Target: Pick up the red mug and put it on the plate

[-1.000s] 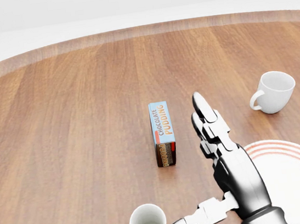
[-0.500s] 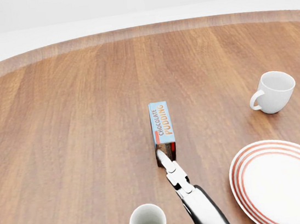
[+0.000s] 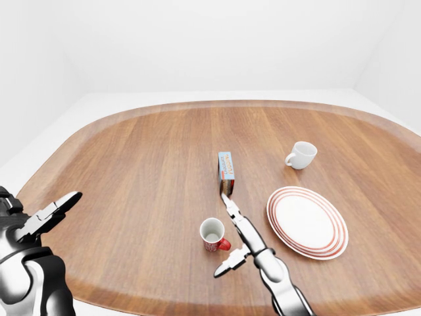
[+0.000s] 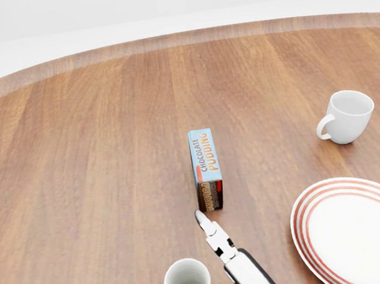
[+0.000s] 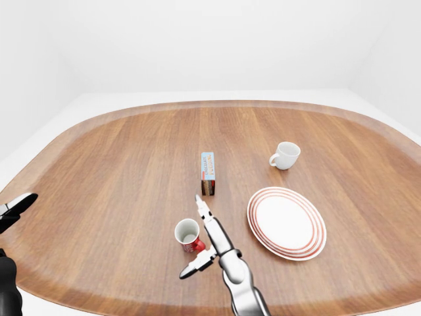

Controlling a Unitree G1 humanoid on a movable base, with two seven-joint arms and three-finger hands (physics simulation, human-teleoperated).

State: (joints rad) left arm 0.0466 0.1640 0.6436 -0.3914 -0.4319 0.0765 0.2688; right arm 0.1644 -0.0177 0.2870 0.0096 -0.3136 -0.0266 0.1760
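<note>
The red mug stood upright on the wooden surface, near the bottom of the left-eye view, its handle turned toward the right robot hand. That hand was spread wide and held nothing: its long fingers stretched up past the mug's right side toward the pudding box, while the thumb reached out below the handle. I could not tell whether any finger touched the mug. The left robot hand hung open at the left edge of the view, well away from the work.

The step in hand looked like the approach to the grasp. To do it well, the hand would probably need to settle so the mug's body sat between fingers and thumb, then close evenly; a push on the handle side could spin or tip the mug.

The striped plate lay to the right of the mug, apart from it, with bare wood between them, so the carry seemed short and unobstructed. The pudding box stood upright just above the fingertips and could be knocked by a forward reach. The white mug sat above the plate, clear of the path. The surface's lower rim ran not far below the red mug.
</note>
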